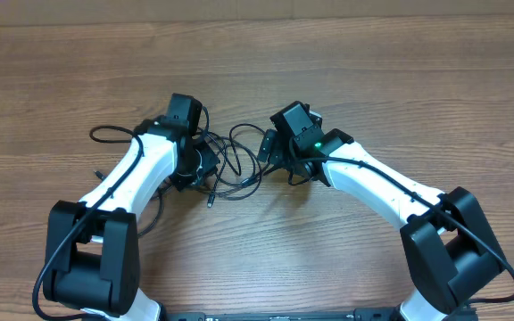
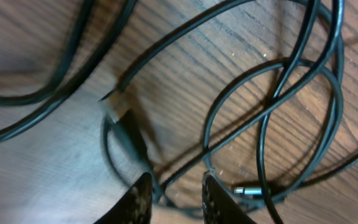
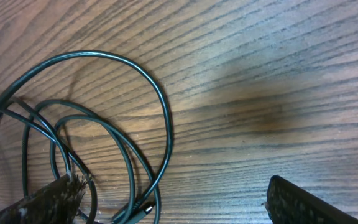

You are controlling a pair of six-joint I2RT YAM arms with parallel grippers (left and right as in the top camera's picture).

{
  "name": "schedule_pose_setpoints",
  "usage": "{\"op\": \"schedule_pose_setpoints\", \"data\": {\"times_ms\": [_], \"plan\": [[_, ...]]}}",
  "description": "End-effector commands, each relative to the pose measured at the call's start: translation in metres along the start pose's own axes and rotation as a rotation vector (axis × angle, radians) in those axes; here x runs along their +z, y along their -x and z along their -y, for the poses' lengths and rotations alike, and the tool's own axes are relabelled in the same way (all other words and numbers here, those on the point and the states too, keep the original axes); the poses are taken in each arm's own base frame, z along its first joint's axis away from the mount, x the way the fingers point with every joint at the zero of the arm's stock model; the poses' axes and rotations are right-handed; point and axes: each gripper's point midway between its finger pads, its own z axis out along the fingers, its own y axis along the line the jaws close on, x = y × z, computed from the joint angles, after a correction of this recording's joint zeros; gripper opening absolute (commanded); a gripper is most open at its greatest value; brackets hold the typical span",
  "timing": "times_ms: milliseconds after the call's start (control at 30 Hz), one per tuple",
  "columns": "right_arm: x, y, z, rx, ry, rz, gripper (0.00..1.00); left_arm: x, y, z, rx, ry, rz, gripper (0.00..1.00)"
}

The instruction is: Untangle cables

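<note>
The cables (image 1: 232, 166) are thin black cords lying in tangled loops on the wooden table (image 1: 346, 53), between my two grippers. My left gripper (image 1: 205, 166) hangs low over the left side of the tangle. In the left wrist view its jaws (image 2: 176, 200) stand a little apart, a cord strand (image 2: 166, 183) runs between the tips, and neither finger presses on it. A silver-tipped plug (image 2: 248, 190) lies just right of them, and another plug (image 2: 118, 107) lies higher up. My right gripper (image 1: 279, 160) is wide open (image 3: 179, 202) over bare wood, with cord loops (image 3: 160, 106) by its left finger (image 3: 48, 200).
One cord loop (image 1: 105, 134) trails out to the left of the left arm. A loose plug end (image 1: 211, 201) points toward the front. Both arm bases (image 1: 92, 259) (image 1: 453, 250) stand at the near edge.
</note>
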Motion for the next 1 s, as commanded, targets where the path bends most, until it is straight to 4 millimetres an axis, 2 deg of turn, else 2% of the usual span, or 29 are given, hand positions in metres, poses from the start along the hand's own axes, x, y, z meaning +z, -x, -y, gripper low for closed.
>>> {"op": "schedule_pose_setpoints", "data": {"times_ms": [0,200,633,800,967], "plan": [[-0.001,0.002,0.000,0.000,-0.001,0.013,0.93,0.011,-0.008,-0.004,-0.026,-0.007,-0.006,0.24],[-0.001,0.002,0.000,0.000,-0.001,0.013,0.93,0.011,0.006,-0.016,-0.026,0.061,0.075,0.27],[-0.001,0.003,-0.001,0.000,0.001,0.015,0.94,0.012,-0.008,-0.014,0.013,0.086,0.057,0.27],[-0.001,0.003,-0.001,0.000,0.001,0.015,0.94,0.011,-0.003,-0.017,-0.006,0.111,0.092,0.32],[-0.001,0.003,-0.001,0.000,0.002,0.015,0.94,0.011,-0.003,-0.017,-0.009,0.110,0.090,0.31]]}}
